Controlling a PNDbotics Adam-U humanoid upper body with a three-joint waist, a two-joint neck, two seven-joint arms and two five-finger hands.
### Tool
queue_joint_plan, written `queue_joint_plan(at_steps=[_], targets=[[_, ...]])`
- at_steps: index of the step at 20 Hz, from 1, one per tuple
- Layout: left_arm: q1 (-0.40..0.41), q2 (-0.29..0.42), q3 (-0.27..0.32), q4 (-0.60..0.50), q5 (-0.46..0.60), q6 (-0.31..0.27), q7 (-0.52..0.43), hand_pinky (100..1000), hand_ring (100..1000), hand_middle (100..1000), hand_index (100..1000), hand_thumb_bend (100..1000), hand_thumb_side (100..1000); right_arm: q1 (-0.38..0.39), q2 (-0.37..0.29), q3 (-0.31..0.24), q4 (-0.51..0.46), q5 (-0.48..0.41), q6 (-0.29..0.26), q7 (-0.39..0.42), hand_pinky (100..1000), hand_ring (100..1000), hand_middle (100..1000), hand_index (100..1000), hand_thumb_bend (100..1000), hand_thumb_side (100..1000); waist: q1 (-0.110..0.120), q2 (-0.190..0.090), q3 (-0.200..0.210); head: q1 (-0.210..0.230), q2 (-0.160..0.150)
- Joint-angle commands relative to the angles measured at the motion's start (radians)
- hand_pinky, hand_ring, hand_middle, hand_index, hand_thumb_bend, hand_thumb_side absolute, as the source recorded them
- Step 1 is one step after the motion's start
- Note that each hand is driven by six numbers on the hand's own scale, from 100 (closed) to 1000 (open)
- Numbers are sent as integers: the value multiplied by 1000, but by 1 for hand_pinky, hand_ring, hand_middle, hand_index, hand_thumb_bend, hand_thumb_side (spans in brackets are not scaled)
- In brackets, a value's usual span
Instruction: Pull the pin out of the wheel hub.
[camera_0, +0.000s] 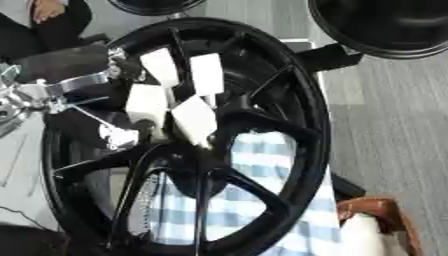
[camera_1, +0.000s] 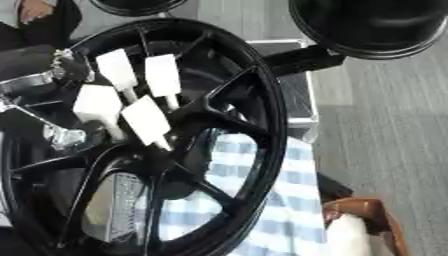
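Observation:
A large black spoked wheel hub (camera_0: 289, 100) fills both views and is well above a blue and white checked cloth (camera_0: 262, 165). Near its centre (camera_0: 188, 150) stand several white rectangular pieces (camera_0: 194, 120) on thin stems, close together and pointing toward the hub's middle. I cannot tell which of them is the pin. My left hand (camera_0: 52, 95), silver and black, comes in from the left over the rim and ends right beside the white pieces. Whether it holds one of them is hidden. My right hand shows in neither view.
A second black wheel (camera_0: 385, 25) lies at the upper right, with another dark round rim (camera_0: 157, 5) at the top edge. A brown and white object (camera_0: 376, 225) sits at the lower right. Grey floor (camera_0: 394, 125) runs along the right side.

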Motion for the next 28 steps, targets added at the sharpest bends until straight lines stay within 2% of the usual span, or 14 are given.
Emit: queue_joint_plan(at_steps=[1,6,10,13,18,20,22,23,25,26,27,28], targets=[[4,27,53,-10,19,-14,25,497,293,234,515,100,333,0,-14,-9,-12,-2,0,-6,704,530,421,764,100,687,-2,-22,3,-4,5],[51,37,144,-10,53,-38,77,495,281,217,506,100,298,4,-14,-15,-12,0,0,-14,705,531,422,764,100,685,-7,-24,16,-16,5],[120,33,255,-10,95,-14,140,493,273,206,505,100,313,7,-12,-20,-12,3,0,-21,705,531,422,764,100,684,-11,-25,31,-29,4],[199,17,362,-10,132,51,206,494,267,199,507,100,341,10,-9,-26,-12,6,1,-28,706,531,422,764,100,681,-16,-24,44,-40,3],[307,-24,533,-10,173,220,324,537,295,222,530,100,356,12,-11,-36,-12,13,-2,-40,706,532,423,764,100,677,-20,-25,63,-53,5],[334,-40,581,-6,146,282,370,556,316,243,545,100,310,12,-12,-38,-12,15,-3,-43,706,533,423,764,100,675,-22,-26,66,-55,3],[348,-50,606,11,96,317,400,577,342,271,565,100,246,12,-14,-40,-12,15,-5,-45,707,533,424,764,100,673,-24,-28,67,-56,1],[353,-54,612,27,67,327,404,594,366,296,582,100,235,12,-15,-41,-12,16,-6,-46,707,533,424,764,100,673,-25,-28,67,-56,1],[361,-61,612,64,16,333,367,686,501,450,696,100,233,11,-16,-42,-12,15,-7,-47,707,533,424,764,100,672,-27,-30,64,-55,-1],[363,-64,609,77,-4,325,331,747,596,543,776,100,304,11,-16,-43,-12,15,-7,-48,707,534,424,764,100,671,-28,-30,63,-55,-1],[366,-67,603,87,-25,304,276,826,721,661,841,100,440,11,-17,-43,-12,14,-8,-48,707,534,424,764,100,671,-29,-31,62,-54,-2],[367,-71,600,93,-44,277,218,896,793,723,882,128,534,11,-18,-43,-12,14,-9,-48,707,534,424,763,100,670,-30,-32,62,-54,-2]])
